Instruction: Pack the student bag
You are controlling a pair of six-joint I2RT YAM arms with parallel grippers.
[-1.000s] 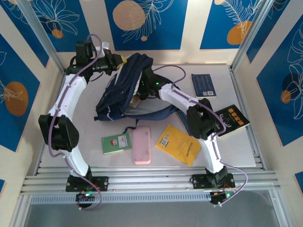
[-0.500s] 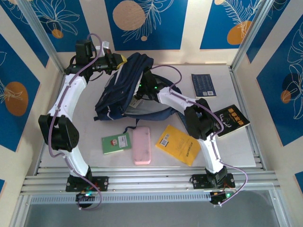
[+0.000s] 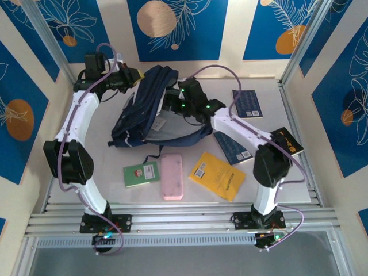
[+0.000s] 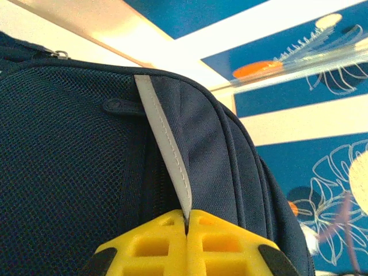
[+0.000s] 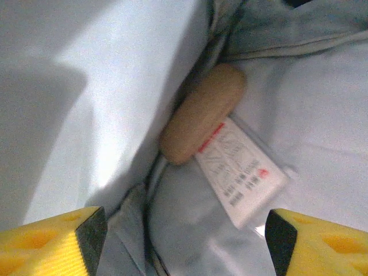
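The student bag (image 3: 144, 112), navy blue with a pale grey lining, lies at the back of the table with its mouth facing the right arm. My left gripper (image 3: 137, 73) is shut on the bag's top edge; in the left wrist view its yellow fingers (image 4: 161, 241) pinch a pale grey stripe (image 4: 167, 155) on the bag (image 4: 75, 172). My right gripper (image 3: 169, 109) reaches into the bag's mouth. In the right wrist view it stands open (image 5: 184, 233) over the grey lining (image 5: 190, 213), with a tan oblong piece (image 5: 201, 112) and a white label (image 5: 241, 172) ahead of it.
On the table in front of the bag lie a green booklet (image 3: 141, 174), a pink case (image 3: 171, 176) and a yellow book (image 3: 217, 175). A dark blue book (image 3: 233, 148) lies under the right arm. Another blue book (image 3: 248, 103) and a black book (image 3: 286, 141) are at the right.
The left gripper has pulled the bag's top a little to the left. The right arm has stretched out, its gripper has risen, and the dark blue book under it now shows.
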